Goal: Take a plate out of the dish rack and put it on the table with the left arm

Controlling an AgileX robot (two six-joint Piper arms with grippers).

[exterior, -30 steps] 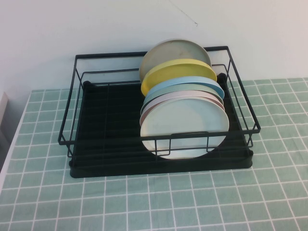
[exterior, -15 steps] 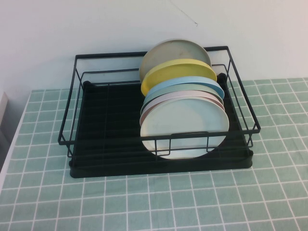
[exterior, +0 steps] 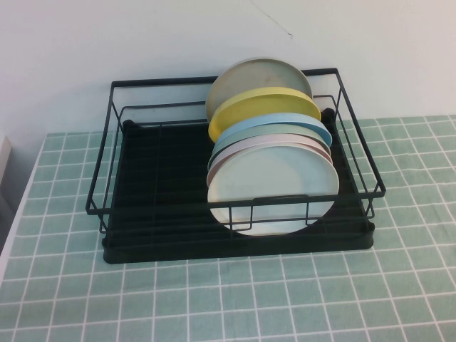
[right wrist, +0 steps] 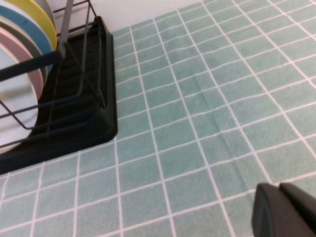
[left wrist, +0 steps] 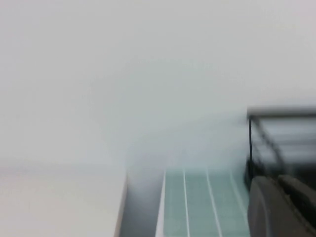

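The pale mint-white plate (exterior: pixel 274 189) stands upright at the front of a row of plates in the black wire dish rack (exterior: pixel 160 189), on the rack's right side. The rack sits on the green tiled table (exterior: pixel 285 299). Neither arm shows in the high view. My left gripper (left wrist: pixel 279 185) is shut and empty, off the rack's left end, high over the table (left wrist: pixel 197 207), with a rack corner (left wrist: pixel 281 133) just beyond it. My right gripper (right wrist: pixel 279 190) is shut and empty, over bare tiles to the right of the rack (right wrist: pixel 94 113).
Behind the front plate stand a pale pink plate (exterior: pixel 235 151), a light blue one (exterior: pixel 278 120), a yellow one (exterior: pixel 256 103) and a grey one (exterior: pixel 249 77). The rack's left half holds nothing. The table's left edge (exterior: pixel 21 206) and a white wall are close.
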